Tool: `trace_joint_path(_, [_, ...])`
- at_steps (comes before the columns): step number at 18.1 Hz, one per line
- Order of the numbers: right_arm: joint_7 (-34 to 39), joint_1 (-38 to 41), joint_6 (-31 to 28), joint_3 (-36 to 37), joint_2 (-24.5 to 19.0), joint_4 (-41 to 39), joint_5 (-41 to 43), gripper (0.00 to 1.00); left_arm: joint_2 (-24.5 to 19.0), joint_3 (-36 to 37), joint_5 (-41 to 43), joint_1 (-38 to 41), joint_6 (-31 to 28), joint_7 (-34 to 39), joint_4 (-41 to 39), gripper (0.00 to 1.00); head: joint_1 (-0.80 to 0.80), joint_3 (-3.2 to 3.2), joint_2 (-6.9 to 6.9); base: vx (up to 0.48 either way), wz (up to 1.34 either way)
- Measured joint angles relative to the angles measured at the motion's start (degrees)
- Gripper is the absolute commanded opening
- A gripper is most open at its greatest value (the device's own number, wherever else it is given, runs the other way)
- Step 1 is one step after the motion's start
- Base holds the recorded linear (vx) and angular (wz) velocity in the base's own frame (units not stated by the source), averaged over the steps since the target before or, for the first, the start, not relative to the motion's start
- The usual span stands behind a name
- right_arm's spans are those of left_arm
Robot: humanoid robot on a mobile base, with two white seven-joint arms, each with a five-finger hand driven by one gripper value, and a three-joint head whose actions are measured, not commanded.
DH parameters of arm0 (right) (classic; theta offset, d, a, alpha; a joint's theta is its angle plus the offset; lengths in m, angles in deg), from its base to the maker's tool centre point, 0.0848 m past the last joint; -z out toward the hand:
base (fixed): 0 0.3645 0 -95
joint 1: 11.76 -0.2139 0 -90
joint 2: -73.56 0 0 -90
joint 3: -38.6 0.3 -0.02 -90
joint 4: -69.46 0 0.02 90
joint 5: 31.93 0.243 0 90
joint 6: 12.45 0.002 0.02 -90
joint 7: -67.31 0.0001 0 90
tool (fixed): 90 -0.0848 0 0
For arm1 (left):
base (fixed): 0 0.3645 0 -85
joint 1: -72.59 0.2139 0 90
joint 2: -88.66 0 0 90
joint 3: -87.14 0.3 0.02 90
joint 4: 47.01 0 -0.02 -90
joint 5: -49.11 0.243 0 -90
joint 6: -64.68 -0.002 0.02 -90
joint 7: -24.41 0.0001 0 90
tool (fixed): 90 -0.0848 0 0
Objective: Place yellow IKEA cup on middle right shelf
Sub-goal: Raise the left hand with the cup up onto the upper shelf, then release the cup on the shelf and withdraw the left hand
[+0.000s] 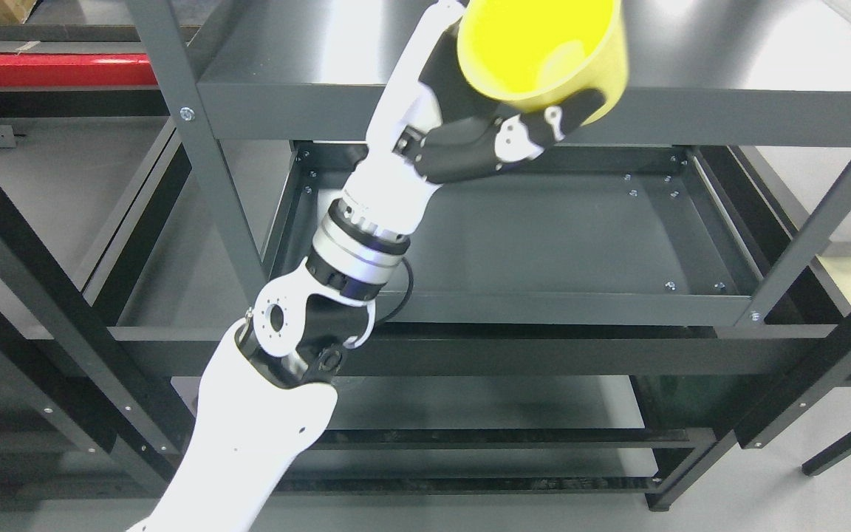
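My left arm comes in from the lower left and reaches up toward the top middle of the head view. Its hand [503, 122] is shut on the yellow cup [544, 52], fingers wrapped under and around its wall. The cup is tilted with its open mouth turned toward the camera, and its inside looks empty. It hangs in front of the top shelf's front edge [307, 107], above the middle shelf [544, 244], whose dark tray lies bare below the hand. The right arm does not show.
The dark grey metal rack has upright posts at left [196, 140] and right [817, 229]. A lower shelf [484, 403] sits underneath. A second black frame [34, 258] stands at the left, and a red bar [49, 70] lies at the far upper left.
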State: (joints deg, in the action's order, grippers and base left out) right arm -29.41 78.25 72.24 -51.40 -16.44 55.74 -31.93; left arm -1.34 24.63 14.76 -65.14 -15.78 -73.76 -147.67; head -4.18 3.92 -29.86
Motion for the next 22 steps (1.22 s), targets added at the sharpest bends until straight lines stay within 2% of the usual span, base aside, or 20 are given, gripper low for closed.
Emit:
trace_joint_path(4, [0.0, 0.0, 0.0, 0.0, 0.0, 0.0, 0.0, 0.99, 0.0, 0.5, -1.7, -5.9, -6.1, 7.7, 1.4, 0.04, 0.00, 0.00, 0.00, 0.000, 0.00])
trace_joint_path(10, [0.0, 0.0, 0.2, 0.0, 0.0, 0.0, 0.0, 0.99, 0.0, 0.0, -6.9, -15.9, -21.9, 18.1, 6.6, 0.05, 0.00, 0.00, 0.00, -0.001, -0.01])
trace_joint_path(12, [0.0, 0.0, 0.3, 0.0, 0.0, 0.0, 0.0, 0.99, 0.0, -0.2, -9.5, -19.8, -26.2, 19.5, 10.2, 0.08, 0.00, 0.00, 0.00, 0.000, 0.00])
trace_joint_path(15, [-0.1, 0.0, 0.1, 0.0, 0.0, 0.0, 0.0, 0.99, 0.0, -0.3, -11.7, -24.4, -32.1, 20.5, 16.2, 0.20, 0.00, 0.00, 0.00, 0.000, 0.00])
trace_joint_path(17, [-0.3, 0.0, 0.1, 0.0, 0.0, 0.0, 0.0, 0.99, 0.0, -0.4, -11.4, -26.5, -34.5, 20.6, 19.7, 0.35, 0.00, 0.00, 0.00, 0.000, 0.00])
trace_joint_path(19, [-0.3, 0.0, 0.0, 0.0, 0.0, 0.0, 0.0, 0.99, 0.0, -0.4, -10.6, -27.7, -37.1, 20.7, 22.6, 0.55, 0.00, 0.00, 0.00, 0.000, 0.00])
trace_joint_path(22, [-0.2, 0.0, -0.1, 0.0, 0.0, 0.0, 0.0, 0.99, 0.0, -0.3, -9.6, -28.7, -41.9, 20.8, 26.1, 0.75, 0.00, 0.00, 0.00, 0.000, 0.00])
